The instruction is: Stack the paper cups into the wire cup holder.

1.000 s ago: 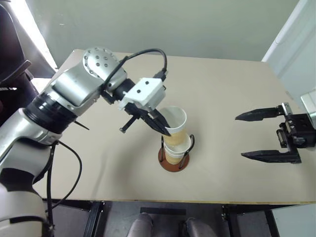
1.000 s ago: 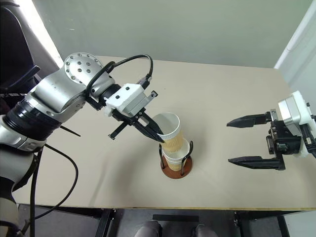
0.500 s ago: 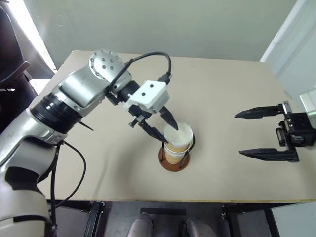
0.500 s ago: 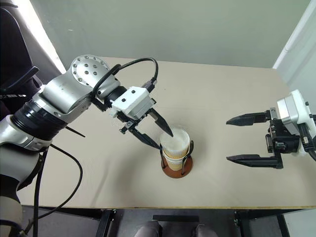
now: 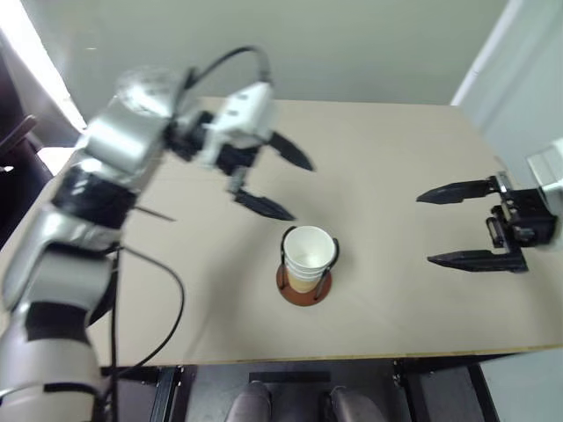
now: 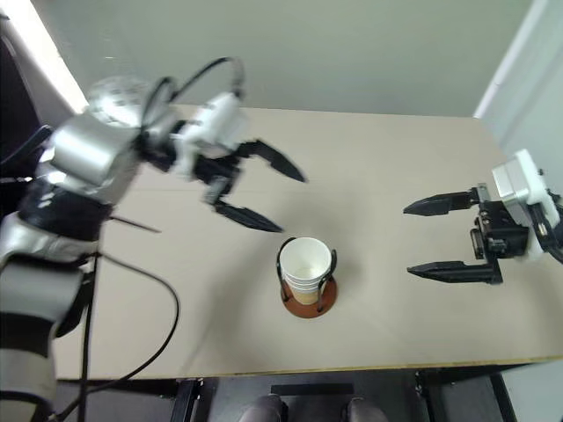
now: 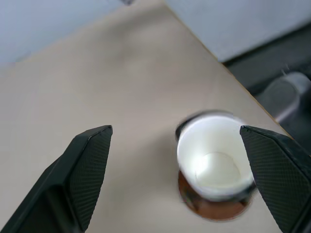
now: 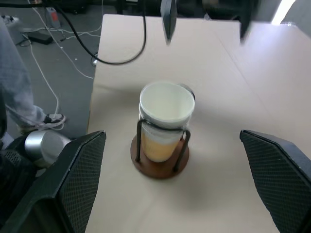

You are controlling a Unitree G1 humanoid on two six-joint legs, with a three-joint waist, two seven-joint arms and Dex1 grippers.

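Note:
The paper cups point(image 5: 308, 252) sit nested in one stack, white inside facing up, within the wire cup holder point(image 5: 303, 287) near the table's front middle. Its black wire loops hug the stack above the reddish-brown base point(image 8: 158, 165). My left gripper point(image 5: 301, 190) hovers open and empty above and to the left of the stack, apart from it. Through its fingers point(image 7: 87, 165) I look down on the cups point(image 7: 214, 165). My right gripper point(image 5: 426, 228) stands open and empty at the table's right, pointing toward the cups point(image 8: 165, 104).
The beige table point(image 5: 396, 158) has its front edge close below the holder. A pale panel point(image 5: 519, 79) stands at the far right. On the floor beyond the table's front edge lie cables point(image 8: 68, 39), and a person's leg and shoe point(image 8: 29, 116) stand there.
My left gripper opened and let go of the top cup, which dropped down into the stack. The gripper then drew up and away to the left. The right gripper stayed open.

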